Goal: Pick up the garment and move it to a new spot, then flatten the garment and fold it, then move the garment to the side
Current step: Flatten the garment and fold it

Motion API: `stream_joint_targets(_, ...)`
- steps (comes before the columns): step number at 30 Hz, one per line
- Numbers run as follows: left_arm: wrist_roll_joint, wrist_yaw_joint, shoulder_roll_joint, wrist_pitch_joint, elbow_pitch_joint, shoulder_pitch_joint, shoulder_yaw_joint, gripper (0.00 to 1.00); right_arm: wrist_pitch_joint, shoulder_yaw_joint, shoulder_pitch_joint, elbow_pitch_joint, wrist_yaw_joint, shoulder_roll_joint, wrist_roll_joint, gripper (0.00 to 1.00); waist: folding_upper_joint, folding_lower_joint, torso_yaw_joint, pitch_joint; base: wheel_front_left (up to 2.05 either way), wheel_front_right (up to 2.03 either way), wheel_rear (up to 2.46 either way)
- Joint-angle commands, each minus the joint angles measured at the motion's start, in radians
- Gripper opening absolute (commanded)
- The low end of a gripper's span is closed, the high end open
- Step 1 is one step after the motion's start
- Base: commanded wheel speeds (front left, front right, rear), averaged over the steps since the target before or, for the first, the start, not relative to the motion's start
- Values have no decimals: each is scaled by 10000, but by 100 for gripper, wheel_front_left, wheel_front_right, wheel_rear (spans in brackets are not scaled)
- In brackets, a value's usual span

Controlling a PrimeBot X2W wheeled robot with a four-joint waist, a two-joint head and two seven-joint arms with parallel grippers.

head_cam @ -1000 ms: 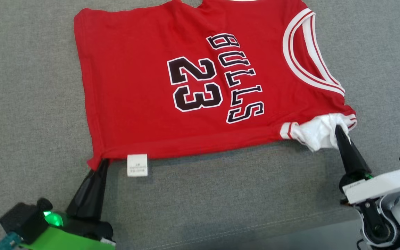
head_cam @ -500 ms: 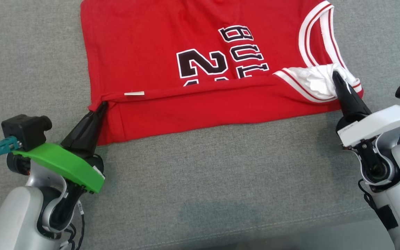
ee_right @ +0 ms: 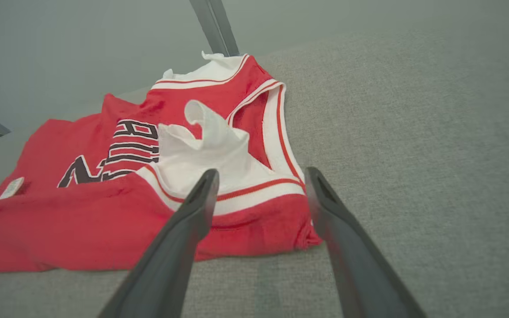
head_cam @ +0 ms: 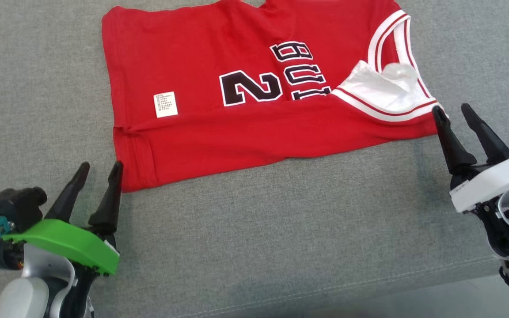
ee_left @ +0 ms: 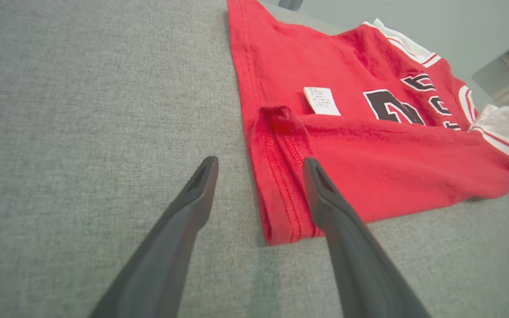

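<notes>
Jersey (head_cam: pixel 237 137) flat, near edge folded over. Left gripper (head_cam: pixel 101 164), right gripper (head_cam: pixel 450 107) gape empty. Probably more folds and the side move remain.

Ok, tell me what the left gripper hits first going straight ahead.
Probably the jersey, its near corner just ahead of the left gripper; height is unclear, so it may skim over.

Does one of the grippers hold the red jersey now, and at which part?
Nothing is held. The left gripper and the right gripper stand open at the near corners of the jersey, which lies free.
</notes>
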Motion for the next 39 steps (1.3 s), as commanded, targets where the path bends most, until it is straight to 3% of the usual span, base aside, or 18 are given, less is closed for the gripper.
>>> stream_joint_targets(1,-75,133,71,116,-270,311,-1,100,325,-99,241,-189,0,-207,-475,100,0,0,-53,-40,0,0,0)
stream_joint_targets(5,-173,350,89,541,-590,549,-106,100,1451,-451,442,-486,0,-236,-1248,100,0,0,-47,106,0,0,0)
stream_joint_targets(9,-527,246,-92,1060,-350,197,-348,100,2341,-599,139,-431,0,42,-1789,100,0,0,45,373,0,0,0)
stream_joint_targets(23,-614,-103,-240,1710,1033,-685,-913,97,3354,-1384,-589,675,-3,467,-2567,100,0,0,307,694,0,0,0)
stream_joint_targets(24,-606,-184,-204,1796,1076,-682,-1007,40,3455,-1357,-622,777,-5,541,-2523,100,0,0,297,698,0,0,0)
stream_joint_targets(25,-660,-262,-213,1843,1111,-675,-1073,0,3556,-1336,-666,895,-5,594,-2478,100,0,0,289,700,0,0,0)
stream_joint_targets(29,-841,-514,-253,1955,1164,-698,-1204,0,3803,-1080,-812,1277,-5,653,-2168,100,0,0,308,674,0,0,0)
stream_joint_targets(30,-864,-524,-254,1953,1179,-733,-1178,0,3677,-1123,-852,1321,-5,664,-2042,44,0,0,326,658,0,0,0)
stream_joint_targets(31,-935,-527,-191,2003,1180,-719,-1168,0,3565,-1148,-882,1354,-6,604,-1768,0,0,0,349,583,0,0,0)
stream_joint_targets(39,-1088,-434,275,2103,615,-150,-887,0,3408,-1603,-39,567,-11,-233,-507,0,0,0,408,-72,0,0,0)
